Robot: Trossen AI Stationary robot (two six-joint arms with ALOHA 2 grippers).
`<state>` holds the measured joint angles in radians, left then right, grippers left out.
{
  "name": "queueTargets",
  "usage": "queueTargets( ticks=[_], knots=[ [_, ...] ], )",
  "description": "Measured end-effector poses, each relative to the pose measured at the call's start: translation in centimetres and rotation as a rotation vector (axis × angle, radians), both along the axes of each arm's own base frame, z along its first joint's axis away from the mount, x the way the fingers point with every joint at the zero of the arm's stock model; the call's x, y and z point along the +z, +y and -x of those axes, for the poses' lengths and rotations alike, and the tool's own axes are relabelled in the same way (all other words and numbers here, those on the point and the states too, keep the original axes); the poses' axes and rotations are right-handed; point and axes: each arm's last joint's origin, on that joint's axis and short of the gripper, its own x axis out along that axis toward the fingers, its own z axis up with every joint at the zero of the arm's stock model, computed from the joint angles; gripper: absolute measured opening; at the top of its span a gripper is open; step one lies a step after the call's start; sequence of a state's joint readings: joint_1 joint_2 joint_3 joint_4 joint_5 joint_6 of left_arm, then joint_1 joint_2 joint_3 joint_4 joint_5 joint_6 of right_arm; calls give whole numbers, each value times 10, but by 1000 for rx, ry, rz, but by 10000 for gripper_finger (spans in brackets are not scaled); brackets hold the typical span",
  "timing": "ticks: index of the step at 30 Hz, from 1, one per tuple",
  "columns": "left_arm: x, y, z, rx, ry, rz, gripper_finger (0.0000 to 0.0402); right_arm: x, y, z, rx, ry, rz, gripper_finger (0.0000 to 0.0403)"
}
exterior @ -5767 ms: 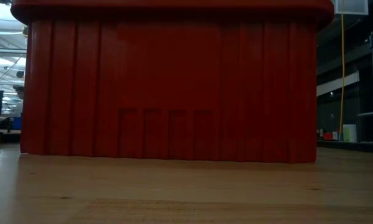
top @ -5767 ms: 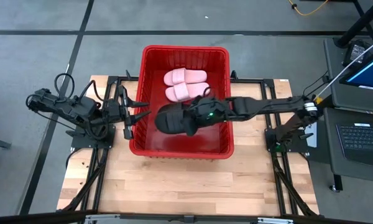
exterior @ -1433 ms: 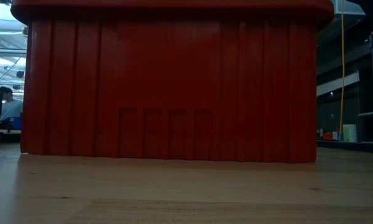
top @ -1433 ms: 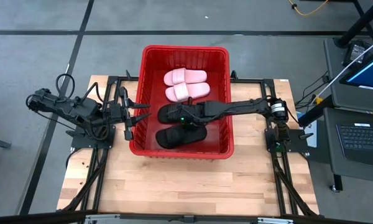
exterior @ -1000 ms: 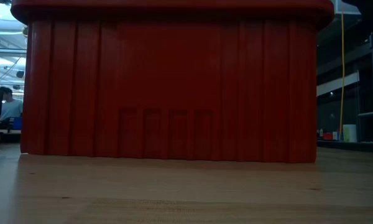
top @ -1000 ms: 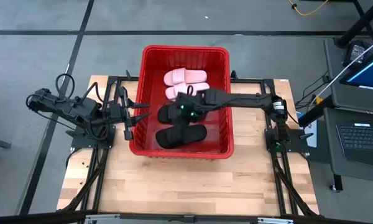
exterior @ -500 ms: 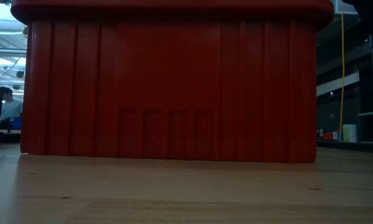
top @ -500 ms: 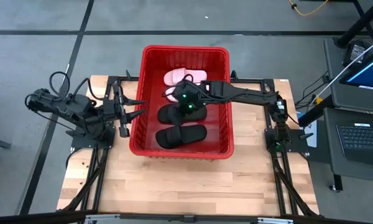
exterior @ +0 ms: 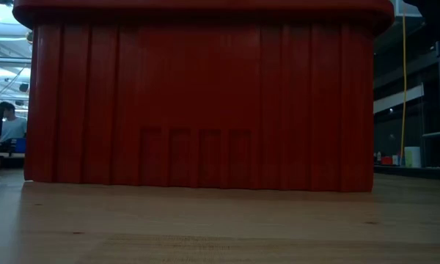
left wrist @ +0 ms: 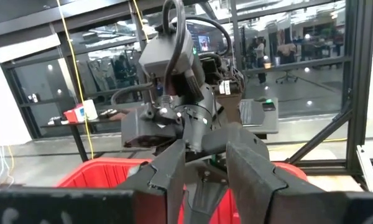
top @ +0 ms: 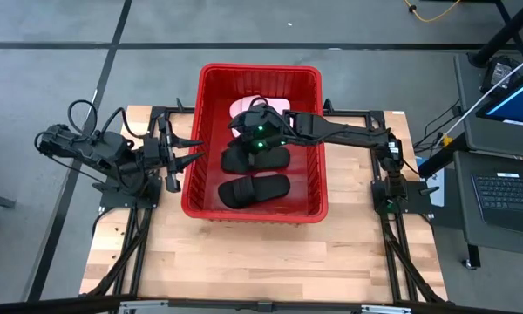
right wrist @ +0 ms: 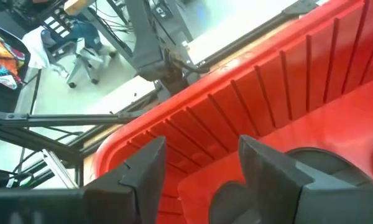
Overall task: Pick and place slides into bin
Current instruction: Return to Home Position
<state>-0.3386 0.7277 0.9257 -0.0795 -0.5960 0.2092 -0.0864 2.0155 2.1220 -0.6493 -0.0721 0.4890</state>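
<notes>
Above the bin [top: 260, 68], right gripper [top: 244, 133] fingers apart, empty; slides [top: 254, 190] binned, so likely homing next: lift clear of rim; left gripper [top: 187, 155] fingers apart, empty.

Bin [top: 260, 69]: red, rectangular.
Black slides [top: 254, 190]: both inside bin.
Pink slides [top: 242, 106]: inside, partly covered.
Right gripper [top: 244, 131]: over pink slides.
Left gripper [top: 188, 154]: beside bin's left wall.

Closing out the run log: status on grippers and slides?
Right gripper open, empty, over bin. Left gripper open, beside bin's left wall. Black slides in bin; pink slides mostly under right arm. Nothing blocking.
</notes>
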Motion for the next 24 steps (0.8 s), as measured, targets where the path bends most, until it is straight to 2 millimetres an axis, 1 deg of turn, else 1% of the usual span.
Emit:
queueTargets(
  ticks=[9, 12, 14, 17, 19, 22, 23, 24],
  knots=[
    [0, 0, 0, -1, -4, 15, 112, 1, 0, -1, -1, -10, 4, 202],
    [0, 1, 0, 25, 1, 16, 112, 3, 2, -2, 31, -42, 53, 200],
    [-2, 2, 1, 53, 20, 12, 110, 8, 7, -3, 66, -80, 105, 188],
    [-6, 3, 4, 62, 62, -5, 101, 20, 15, 2, 123, -133, 187, 142],
    [-8, 4, 8, 65, 84, -14, 87, 31, 19, 9, 149, -162, 228, 98],
    [-10, 7, 15, 62, 120, -41, 54, 44, 23, 19, 178, -193, 303, 24],
    [-11, 8, 19, 50, 135, -52, 41, 48, 25, 21, 182, -198, 336, 12],
    [-13, 8, 22, 26, 149, -61, 25, 51, 28, 24, 175, -202, 368, 11]
  ],
)
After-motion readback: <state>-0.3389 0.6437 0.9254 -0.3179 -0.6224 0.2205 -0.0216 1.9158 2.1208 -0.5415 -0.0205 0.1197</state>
